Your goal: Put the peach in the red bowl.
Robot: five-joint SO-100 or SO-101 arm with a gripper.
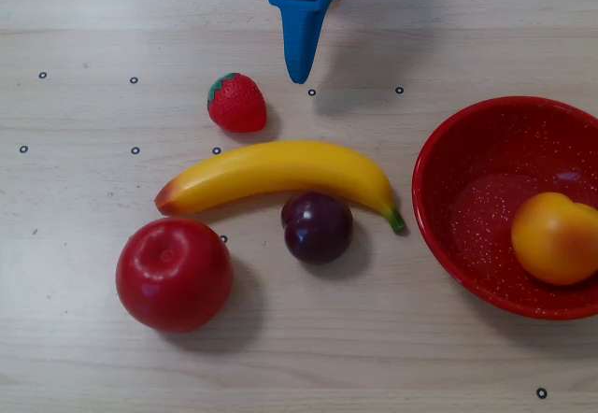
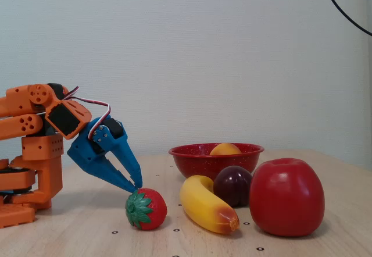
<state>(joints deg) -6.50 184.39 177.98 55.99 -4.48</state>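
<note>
The peach [image 1: 556,238] lies inside the red bowl [image 1: 432,156] at the right edge of the overhead view. In the fixed view only the top of the peach [image 2: 225,149] shows above the rim of the bowl [image 2: 200,161]. My blue gripper [image 1: 299,77] points down the table from the top edge, far left of the bowl. From the side, the gripper [image 2: 136,187] slants down with its tips together just above and behind the strawberry. It is shut and holds nothing.
A strawberry [image 1: 237,103] lies close below the gripper tip. A banana [image 1: 280,170], a dark plum [image 1: 318,227] and a big red apple [image 1: 174,274] sit in the middle of the wooden table. The orange arm base [image 2: 29,152] stands at the left.
</note>
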